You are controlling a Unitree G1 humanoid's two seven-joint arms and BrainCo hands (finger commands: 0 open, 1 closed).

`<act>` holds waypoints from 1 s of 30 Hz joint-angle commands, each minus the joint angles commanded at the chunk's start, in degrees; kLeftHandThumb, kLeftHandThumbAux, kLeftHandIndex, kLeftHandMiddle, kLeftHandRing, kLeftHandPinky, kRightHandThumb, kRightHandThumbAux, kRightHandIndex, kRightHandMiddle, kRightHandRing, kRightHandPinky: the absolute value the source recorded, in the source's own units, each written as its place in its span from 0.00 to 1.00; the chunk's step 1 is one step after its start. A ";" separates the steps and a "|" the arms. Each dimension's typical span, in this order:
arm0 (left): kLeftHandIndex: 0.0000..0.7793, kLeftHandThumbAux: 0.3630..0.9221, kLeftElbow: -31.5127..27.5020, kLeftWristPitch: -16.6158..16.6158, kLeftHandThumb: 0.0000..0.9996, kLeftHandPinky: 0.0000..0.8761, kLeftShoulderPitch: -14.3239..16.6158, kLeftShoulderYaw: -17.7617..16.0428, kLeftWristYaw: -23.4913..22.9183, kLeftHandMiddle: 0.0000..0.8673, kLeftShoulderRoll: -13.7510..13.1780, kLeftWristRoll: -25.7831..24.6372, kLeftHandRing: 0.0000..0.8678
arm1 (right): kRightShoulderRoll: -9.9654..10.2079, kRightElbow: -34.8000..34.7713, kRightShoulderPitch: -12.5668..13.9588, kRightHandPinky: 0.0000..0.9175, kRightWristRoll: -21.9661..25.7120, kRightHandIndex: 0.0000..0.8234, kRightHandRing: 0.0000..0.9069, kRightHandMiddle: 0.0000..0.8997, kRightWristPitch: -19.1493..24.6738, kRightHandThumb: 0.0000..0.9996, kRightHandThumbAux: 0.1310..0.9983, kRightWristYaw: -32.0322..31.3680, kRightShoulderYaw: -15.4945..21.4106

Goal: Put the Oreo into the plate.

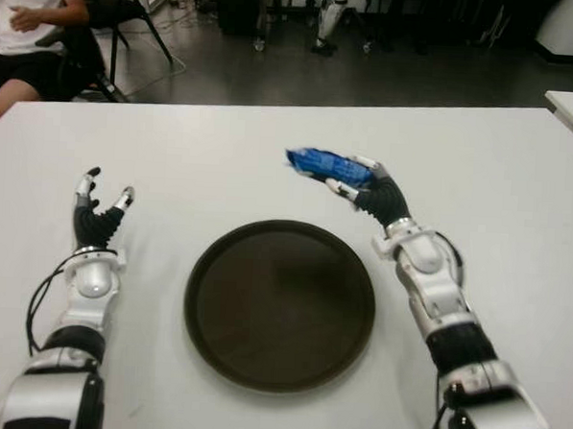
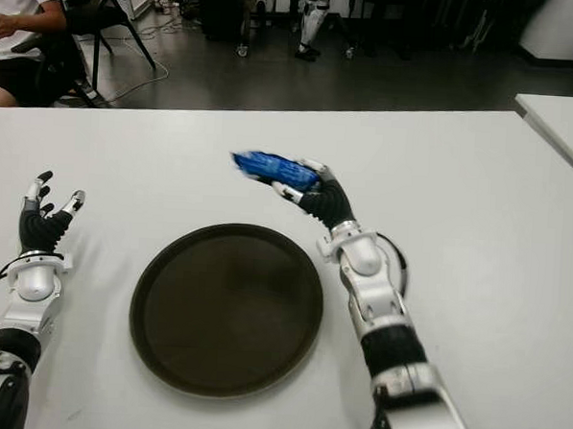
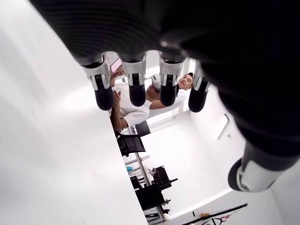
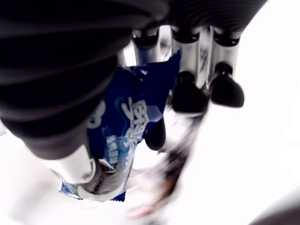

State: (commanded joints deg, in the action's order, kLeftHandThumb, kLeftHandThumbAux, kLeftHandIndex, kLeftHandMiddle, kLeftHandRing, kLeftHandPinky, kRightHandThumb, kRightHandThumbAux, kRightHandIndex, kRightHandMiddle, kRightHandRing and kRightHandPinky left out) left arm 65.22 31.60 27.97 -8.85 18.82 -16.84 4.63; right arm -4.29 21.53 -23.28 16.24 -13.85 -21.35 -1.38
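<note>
The Oreo (a blue packet) is gripped in the right hand, beyond the far rim of the plate. It should be carried back over the plate's middle, lowered close, then released. The left hand, fingers spread and empty, is seen left of the plate above the worktop.

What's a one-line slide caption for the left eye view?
Right hand holds the blue Oreo pack beyond the empty dark plate; left hand open at the plate's left.
</note>
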 joint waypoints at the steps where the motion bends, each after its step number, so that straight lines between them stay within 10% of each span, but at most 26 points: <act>1: 0.00 0.43 0.03 -0.07 0.00 0.00 0.02 -0.05 -0.04 0.00 0.05 -0.11 0.00 | -0.26 -0.17 -0.01 0.91 0.41 0.53 0.92 0.93 -0.02 0.71 0.67 -0.88 0.30; 30: 0.00 0.47 -0.10 -1.01 0.00 0.00 -0.09 0.39 0.98 0.00 -0.29 0.71 0.00 | -1.17 6.07 -1.61 0.95 -4.54 0.53 0.94 0.95 -2.57 0.70 0.67 -4.53 1.87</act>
State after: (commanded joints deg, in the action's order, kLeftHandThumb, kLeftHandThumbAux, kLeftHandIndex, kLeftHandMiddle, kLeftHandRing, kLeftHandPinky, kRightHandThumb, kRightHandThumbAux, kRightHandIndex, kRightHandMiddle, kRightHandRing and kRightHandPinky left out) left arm 65.12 30.59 27.88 -8.46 19.79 -17.14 5.34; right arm -5.46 27.61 -24.89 11.70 -16.42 -25.89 0.49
